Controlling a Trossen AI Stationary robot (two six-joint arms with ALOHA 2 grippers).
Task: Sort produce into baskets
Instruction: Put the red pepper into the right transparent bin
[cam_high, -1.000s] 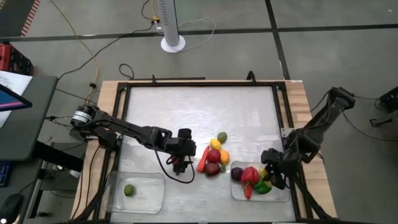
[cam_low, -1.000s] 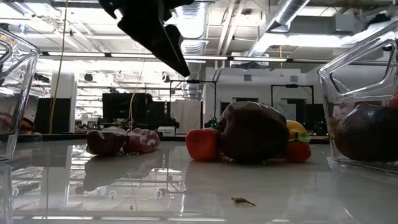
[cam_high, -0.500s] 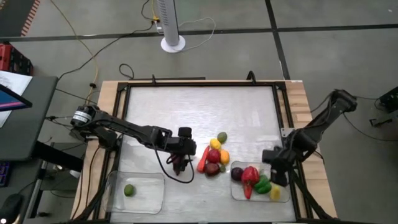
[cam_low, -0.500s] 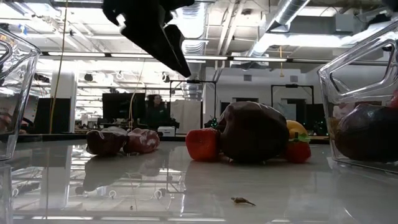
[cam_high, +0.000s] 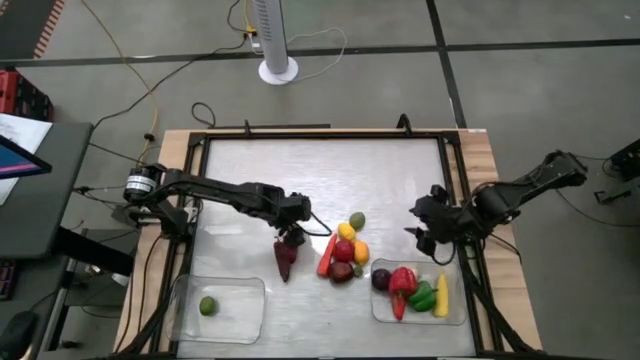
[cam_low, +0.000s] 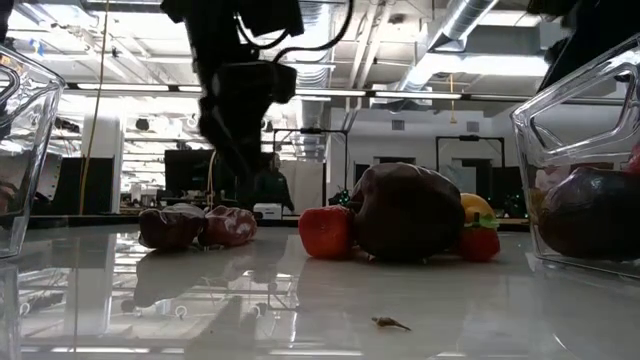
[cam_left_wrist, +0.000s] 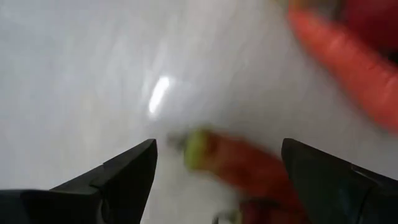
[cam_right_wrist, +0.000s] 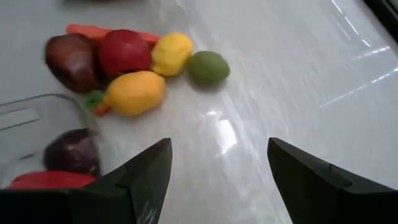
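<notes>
My left gripper (cam_high: 290, 234) is open and stands just above the far end of a dark red pepper (cam_high: 286, 260) that lies flat on the table. The left wrist view shows the pepper's green stem end (cam_left_wrist: 194, 149) between the fingers, untouched. My right gripper (cam_high: 424, 226) is open and empty, on the far side of the right basket (cam_high: 375, 310). That basket holds a dark purple piece (cam_high: 381, 279), a red pepper (cam_high: 402, 283), a green pepper (cam_high: 422, 298) and a yellow piece (cam_high: 441, 295). The left basket (cam_high: 245, 320) holds a lime (cam_high: 207, 305).
A loose pile lies between the grippers: a carrot (cam_high: 326, 255), a red apple (cam_high: 343, 250), a dark piece (cam_high: 342, 271), a yellow piece (cam_high: 346, 231), a green piece (cam_high: 358, 221) and an orange-yellow pepper (cam_high: 361, 252). Bare table spreads toward the far edge.
My right gripper has left the right basket and gone toward the far edge; the yellow piece now lies in that basket at its right end. My left gripper has drawn back toward the far edge, uncovering the dark red pepper, which has stayed in place.
</notes>
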